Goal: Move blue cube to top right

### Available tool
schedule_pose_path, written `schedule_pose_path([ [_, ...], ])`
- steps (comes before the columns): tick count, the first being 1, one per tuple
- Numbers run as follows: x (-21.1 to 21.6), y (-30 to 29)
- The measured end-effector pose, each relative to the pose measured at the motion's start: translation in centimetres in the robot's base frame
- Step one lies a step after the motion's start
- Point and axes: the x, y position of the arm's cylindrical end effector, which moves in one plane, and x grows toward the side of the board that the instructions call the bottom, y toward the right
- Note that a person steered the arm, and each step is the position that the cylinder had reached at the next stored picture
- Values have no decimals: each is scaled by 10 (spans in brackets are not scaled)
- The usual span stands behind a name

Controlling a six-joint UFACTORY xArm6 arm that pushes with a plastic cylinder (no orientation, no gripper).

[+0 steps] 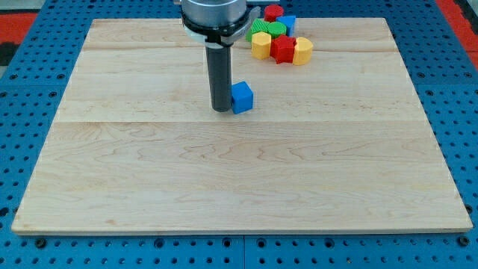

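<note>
Item 1, bench (224, 187): a pale wooden board on a blue perforated base (22, 45), filling most of your view.

Item 2, tool: your arm ends in a straight dark rod (221, 75), hanging from the grey-and-white housing (215, 16) at the view's top. There are no jaws on it, so it is neither clenched nor released and grasps nothing. My tip (222, 109) rests on the bench a little above its centre, slightly to the view's left of the middle.

Item 3, blue cube (242, 97): the task's piece. It sits just beside my tip, on the tip's right in the view, apparently touching the rod. It stands well apart from the bench's top right corner and below the cluster listed next.

Item 4, cluster near the view's top, right of the housing:
- yellow block (260, 45), at the cluster's left
- red block (283, 49), in the middle of the front row
- second yellow block (302, 51), at the right
- green block (270, 29), behind the front row
- second red block (273, 12), farthest back
- second blue block (287, 22), beside it on the right

These pieces sit packed together; their exact shapes you cannot make out.
</note>
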Motion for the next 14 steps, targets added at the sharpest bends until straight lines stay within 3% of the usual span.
schedule_pose_path([
  [2, -24, 43],
  [4, -25, 110],
  [8, -32, 183],
  [11, -36, 217],
  [14, -81, 238],
])
